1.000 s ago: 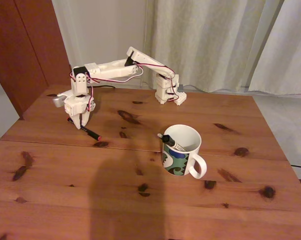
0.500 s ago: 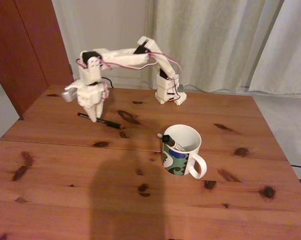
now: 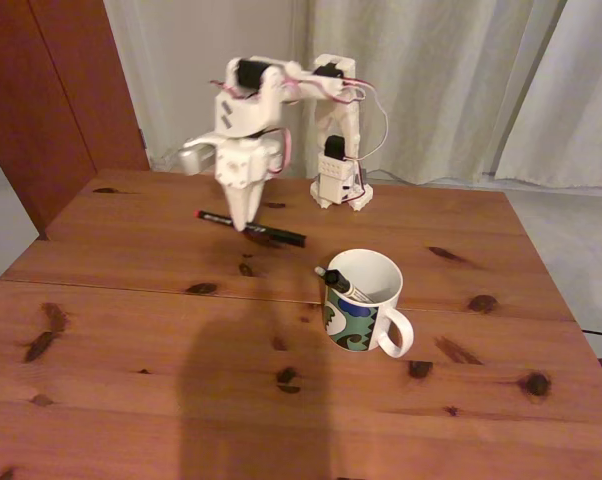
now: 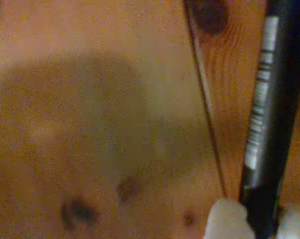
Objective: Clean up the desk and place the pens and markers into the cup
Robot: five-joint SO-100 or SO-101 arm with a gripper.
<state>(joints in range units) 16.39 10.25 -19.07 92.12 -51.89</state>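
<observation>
Near the frame's upper centre, the gripper (image 3: 247, 226) clenches the black pen (image 3: 279, 235) level above the desk (image 3: 131, 330); right of centre stands the cup (image 3: 364, 303) holding a marker (image 3: 343, 284).

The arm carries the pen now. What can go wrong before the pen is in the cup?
1. The gripper holds the thin black pen with a red tip nearly level, above the reddish-brown wooden desk; the pen may pivot or slip.
2. A white-barrelled marker already leans in the white patterned ceramic cup; a level pen could catch on the rim or the marker.
</observation>
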